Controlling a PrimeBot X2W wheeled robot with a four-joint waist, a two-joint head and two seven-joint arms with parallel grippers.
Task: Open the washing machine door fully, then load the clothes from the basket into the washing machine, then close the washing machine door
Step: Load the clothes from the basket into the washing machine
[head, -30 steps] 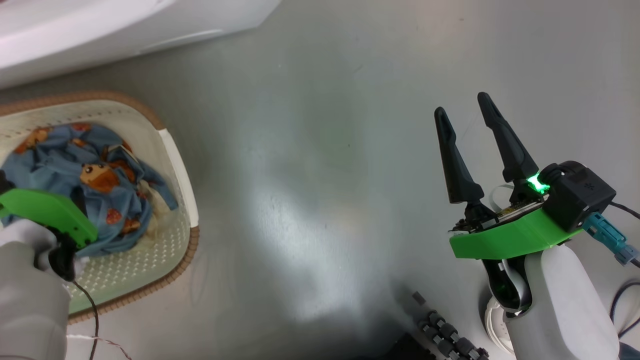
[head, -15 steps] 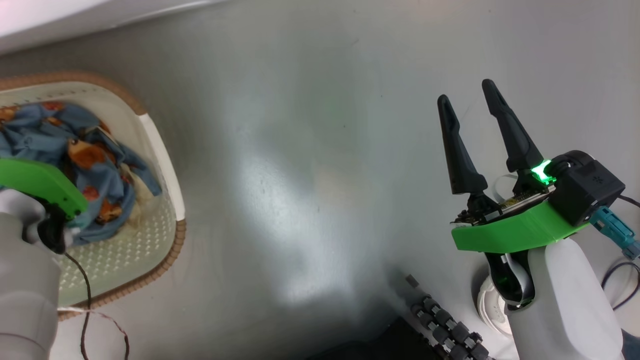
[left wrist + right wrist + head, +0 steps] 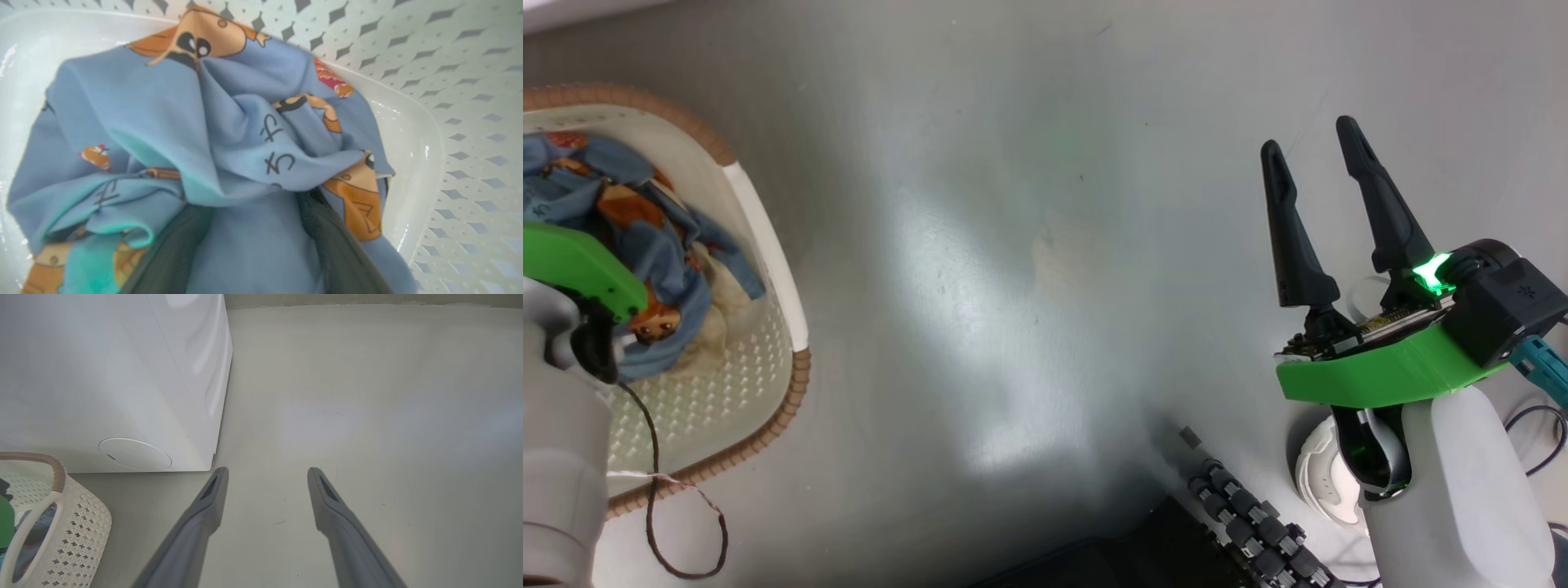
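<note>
- At lower left of the head view, the small cream-white perforated plastic basket with a brown woven-look rim [image 3: 792, 392] stands on the glossy grey floor [image 3: 1029, 310]. The soft light-blue garments printed with orange-brown bears [image 3: 678, 261] lie heaped inside it. The left arm's green wrist plate [image 3: 580, 265] hangs over them and hides that arm's fingers.
- At lower right of that view, the right gripper [image 3: 1309, 137] is poised above bare floor, well apart from the basket, its two long dark fingers spread and empty.
- Left wrist view: the left gripper [image 3: 255, 220] is inside the basket [image 3: 470, 102], jaws wide apart, with both fingers pushed into the garments [image 3: 163, 122]. A fold of blue cloth lies between the fingers, and the jaws are not closed on it.
- Right wrist view: the right gripper [image 3: 267, 471] is fully parted and holds nothing, over the floor [image 3: 367, 416]. The big white boxy washing machine [image 3: 102, 375], with its round lower hatch [image 3: 135, 454], stands at upper left. The basket [image 3: 81, 531] sits just in front of it.
</note>
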